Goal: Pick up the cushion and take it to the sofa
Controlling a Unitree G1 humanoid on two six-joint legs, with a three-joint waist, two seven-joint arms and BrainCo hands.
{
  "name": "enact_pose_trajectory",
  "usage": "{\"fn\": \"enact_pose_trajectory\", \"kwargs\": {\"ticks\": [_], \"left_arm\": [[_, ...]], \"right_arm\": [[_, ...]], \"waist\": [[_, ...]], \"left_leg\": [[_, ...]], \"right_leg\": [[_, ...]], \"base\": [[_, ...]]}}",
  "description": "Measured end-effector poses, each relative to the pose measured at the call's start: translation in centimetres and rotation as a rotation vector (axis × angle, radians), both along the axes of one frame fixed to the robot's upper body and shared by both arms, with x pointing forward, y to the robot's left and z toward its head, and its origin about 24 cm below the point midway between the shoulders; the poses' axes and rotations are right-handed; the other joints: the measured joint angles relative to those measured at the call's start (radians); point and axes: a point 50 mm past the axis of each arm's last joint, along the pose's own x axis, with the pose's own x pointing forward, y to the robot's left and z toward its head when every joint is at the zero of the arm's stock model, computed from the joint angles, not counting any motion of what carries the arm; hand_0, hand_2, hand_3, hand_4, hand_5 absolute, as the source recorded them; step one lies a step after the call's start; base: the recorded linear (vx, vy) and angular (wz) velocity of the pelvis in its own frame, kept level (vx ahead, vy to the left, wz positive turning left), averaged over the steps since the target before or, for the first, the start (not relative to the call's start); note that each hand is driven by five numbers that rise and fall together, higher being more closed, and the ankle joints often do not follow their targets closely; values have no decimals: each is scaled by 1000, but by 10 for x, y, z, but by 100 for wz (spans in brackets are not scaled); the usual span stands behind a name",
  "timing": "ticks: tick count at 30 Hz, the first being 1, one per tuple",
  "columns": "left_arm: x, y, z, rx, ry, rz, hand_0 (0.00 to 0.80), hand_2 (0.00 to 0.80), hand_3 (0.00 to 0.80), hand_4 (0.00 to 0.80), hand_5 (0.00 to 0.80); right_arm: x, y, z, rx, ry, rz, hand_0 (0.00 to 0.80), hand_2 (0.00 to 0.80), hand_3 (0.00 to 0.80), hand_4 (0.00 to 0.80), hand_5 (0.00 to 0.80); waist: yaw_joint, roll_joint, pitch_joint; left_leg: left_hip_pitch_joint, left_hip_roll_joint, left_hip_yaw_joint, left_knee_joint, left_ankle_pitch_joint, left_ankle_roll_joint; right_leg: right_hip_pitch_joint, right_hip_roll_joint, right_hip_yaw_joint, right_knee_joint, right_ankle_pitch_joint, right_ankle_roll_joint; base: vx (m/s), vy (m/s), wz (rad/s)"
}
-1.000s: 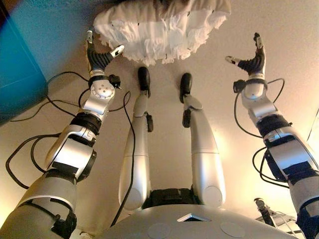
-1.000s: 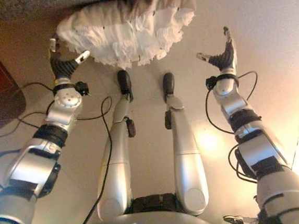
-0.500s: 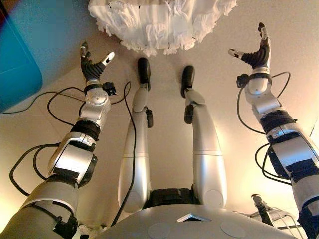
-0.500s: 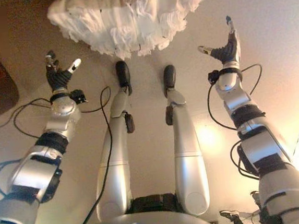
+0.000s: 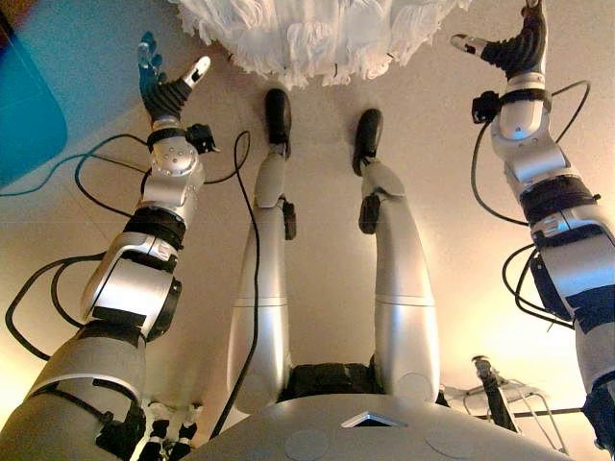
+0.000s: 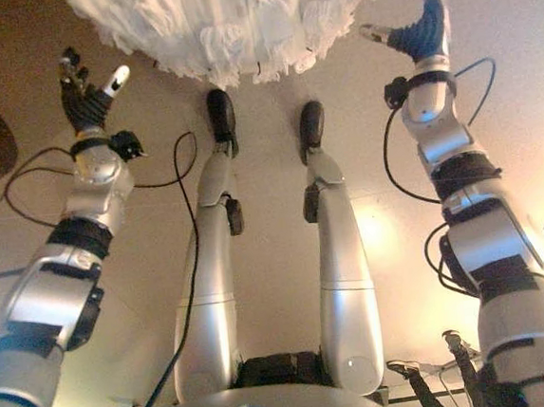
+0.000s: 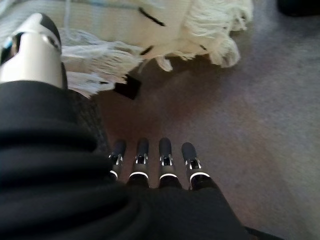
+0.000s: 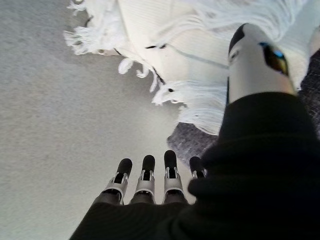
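The scene is viewed steeply downward from the two head cameras, set slightly apart; the same floor (image 5: pixel 317 240) is covered by both, with the white fringed cushion (image 5: pixel 317 34) cut off at 12 o'clock. Each wrist view is taken from very close along its own hand, the left hand (image 7: pixel 150 170) and the right hand (image 8: pixel 150 182), and the cushion's fringe and the floor are shared by both.

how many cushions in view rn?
1. The white fringed cushion lies on a raised dark grey seat ahead, between the open left hand and open right hand, touched by neither. Its far part is cut off, so others beyond could be hidden.
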Motion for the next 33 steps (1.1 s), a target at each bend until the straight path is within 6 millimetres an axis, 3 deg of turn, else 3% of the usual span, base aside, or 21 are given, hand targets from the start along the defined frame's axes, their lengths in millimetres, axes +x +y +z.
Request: {"fn": "enact_pose_trajectory", "kwargs": {"ticks": [10,15,17,19,22,33], "left_arm": [[11,-18,41,104,-73,-98,0,0,0,0,0],[15,-24,51,147,-68,-141,0,0,0,0,0],[19,-19,58,189,-44,-156,0,0,0,0,0],[24,0,68,197,11,-149,0,0,0,0,0],[25,-3,78,204,-19,-205,0,0,0,0,0],[25,0,83,122,-31,-281,0,0,0,0,0]], "right_arm": [[3,8,17,-32,-14,62,0,0,0,0,0],[5,13,23,-28,-10,98,0,0,0,0,0],[7,14,25,-25,-2,121,0,0,0,0,0],[11,13,31,-35,14,146,0,0,0,0,0],[11,17,34,-22,13,190,0,0,0,0,0],[14,36,44,29,62,380,0,0,0,0,0]], "waist": [[-4,0,0],[-8,0,0],[-14,0,0],[-29,0,0],[-35,0,0],[-48,0,0]], "left_leg": [[-26,0,-2,4,-1,-1],[-31,0,-3,-9,1,1],[-32,1,-3,-12,4,4],[-34,0,-2,-12,4,5],[-30,0,-2,-12,3,5],[-35,6,3,-44,9,8]], "right_leg": [[-23,0,0,2,0,1],[-25,1,-1,-17,2,3],[-25,1,-1,-24,3,4],[-24,1,0,-29,4,6],[-19,2,3,-33,5,7],[-26,9,9,-69,22,13]], "base": [[11,26,1],[3,11,0],[14,74,0],[13,40,-2],[11,24,-5],[4,5,-2]]}}
